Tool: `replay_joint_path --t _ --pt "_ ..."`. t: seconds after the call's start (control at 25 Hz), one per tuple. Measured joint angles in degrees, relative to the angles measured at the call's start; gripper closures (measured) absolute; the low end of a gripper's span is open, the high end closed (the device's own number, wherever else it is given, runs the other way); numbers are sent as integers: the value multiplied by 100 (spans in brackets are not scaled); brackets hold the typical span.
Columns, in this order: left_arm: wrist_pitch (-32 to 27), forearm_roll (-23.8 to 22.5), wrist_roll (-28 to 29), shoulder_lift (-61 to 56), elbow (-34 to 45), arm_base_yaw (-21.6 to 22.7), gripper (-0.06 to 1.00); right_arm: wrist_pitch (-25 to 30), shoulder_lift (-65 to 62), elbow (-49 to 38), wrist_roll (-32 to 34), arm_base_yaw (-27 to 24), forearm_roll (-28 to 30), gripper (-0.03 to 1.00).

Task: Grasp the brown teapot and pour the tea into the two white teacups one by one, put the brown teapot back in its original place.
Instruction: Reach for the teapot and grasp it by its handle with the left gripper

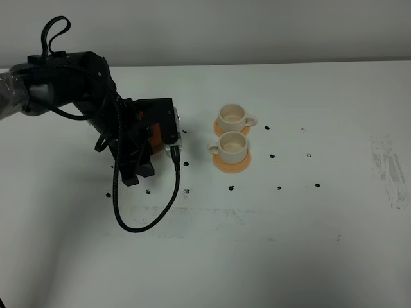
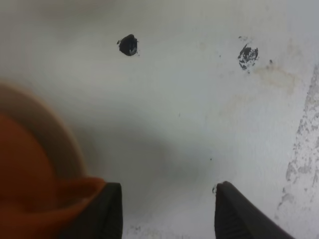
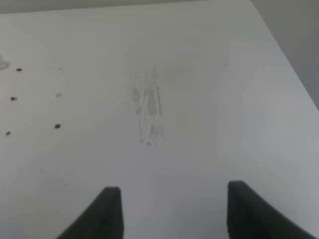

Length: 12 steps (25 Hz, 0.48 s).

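Beneath the left arm (image 1: 64, 90) the brown teapot (image 1: 155, 138) hides; left pincer (image 2: 168, 188) and right pincer (image 3: 174, 187) gape empty.

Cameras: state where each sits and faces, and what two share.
Exterior high: mounted high, looking down on table and cups; left arm shows.
Left wrist: on left arm, facing down; open left gripper beside teapot.
Right wrist: on right arm, facing table; open right gripper.
Shared: first two show the teapot.
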<state>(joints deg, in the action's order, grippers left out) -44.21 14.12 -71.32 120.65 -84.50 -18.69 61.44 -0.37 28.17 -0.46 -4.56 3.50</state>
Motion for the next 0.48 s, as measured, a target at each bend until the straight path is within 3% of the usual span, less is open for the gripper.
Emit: replay_joint_path --t 0.48 --pt "-100 17 181 0 44 193 51 0 0 0 0 0 0 52"
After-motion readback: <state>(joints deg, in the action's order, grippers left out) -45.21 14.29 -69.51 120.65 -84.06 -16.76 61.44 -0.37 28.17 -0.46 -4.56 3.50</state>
